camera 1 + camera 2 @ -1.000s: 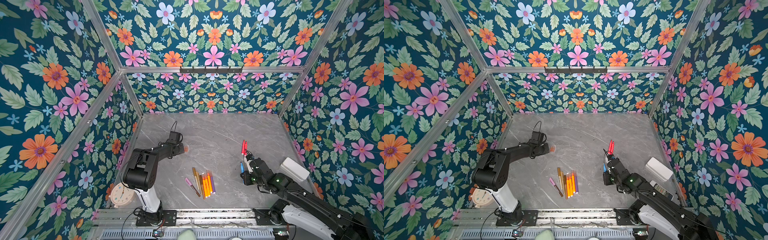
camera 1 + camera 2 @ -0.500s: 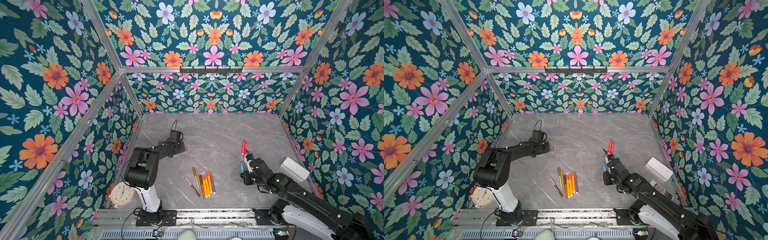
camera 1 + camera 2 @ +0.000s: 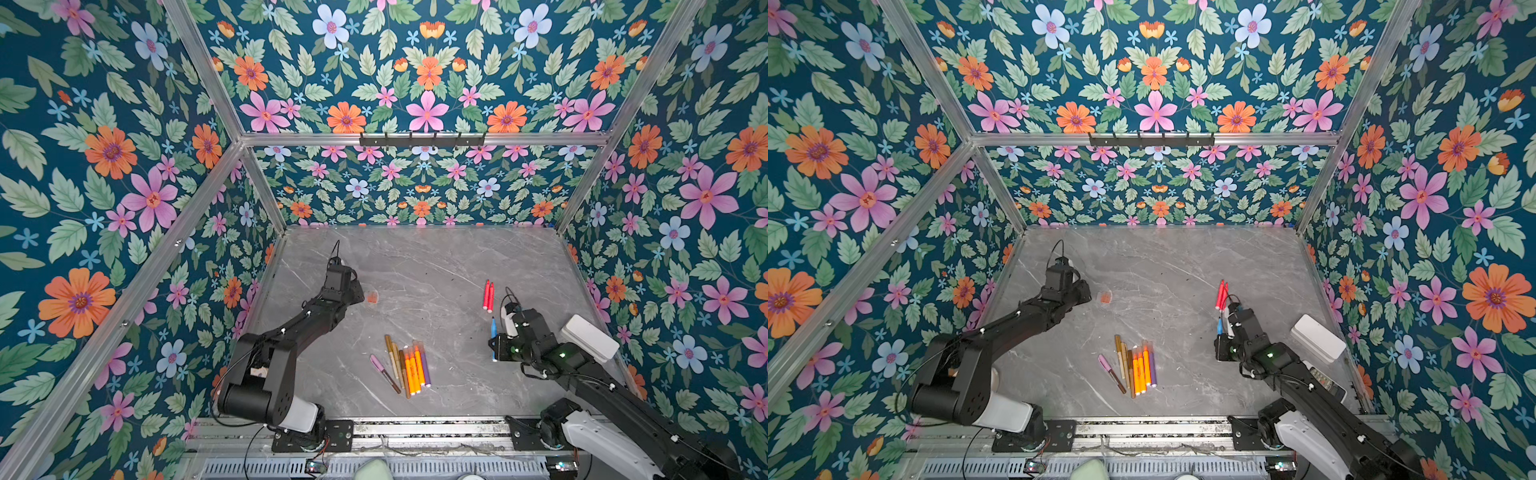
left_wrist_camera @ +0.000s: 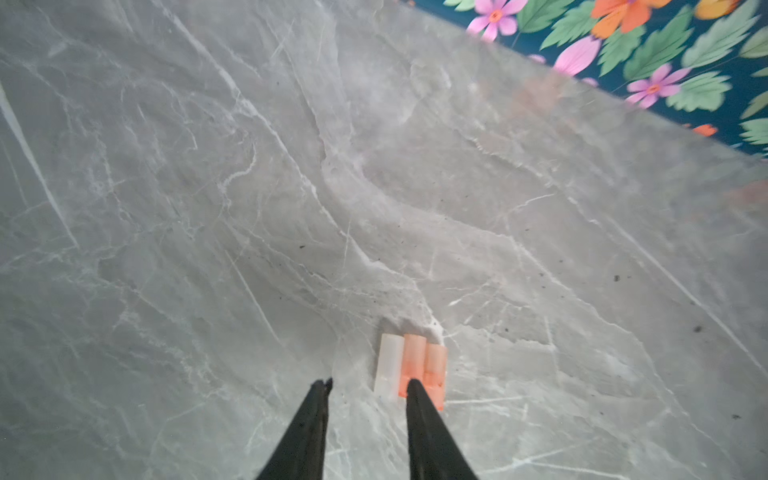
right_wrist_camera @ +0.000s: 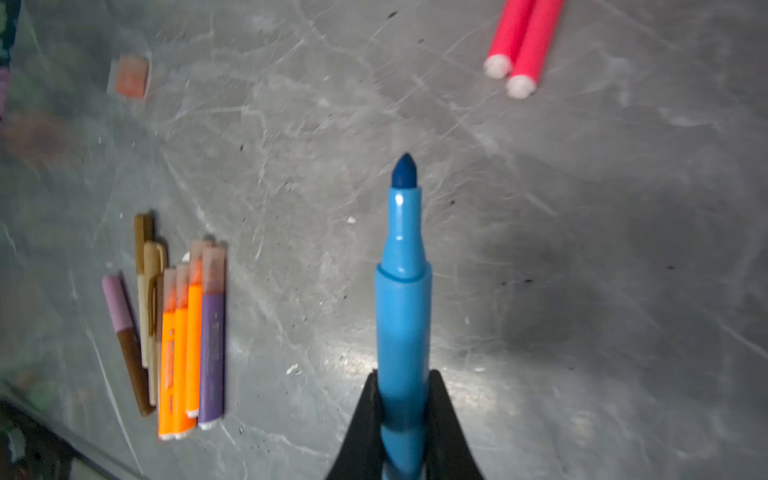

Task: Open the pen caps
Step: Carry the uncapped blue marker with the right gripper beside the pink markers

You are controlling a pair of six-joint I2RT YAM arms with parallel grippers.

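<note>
Three loose pen caps (image 4: pixel 413 361) lie together at the far left of the tabletop (image 3: pixel 436 257). The left fingers (image 4: pixel 309 428) stand apart next to them and hold nothing. The right fingers (image 5: pixel 361 428) grip a blue pen (image 5: pixel 403 311) with its tip bare. I judge the next move is to lay it down and fetch one of the capped pens (image 3: pixel 409 365) near the middle. The surface is grey marble and the walls (image 3: pixel 415 83) are flowered.

The left arm (image 3: pixel 307 328) and right arm (image 3: pixel 582 374) are matte black with white shells (image 3: pixel 301 413) near the base, thin black cables (image 3: pixel 336 248), tapered black fingers (image 4: pixel 307 432), and a green light (image 3: pixel 562 355) on the right.
</note>
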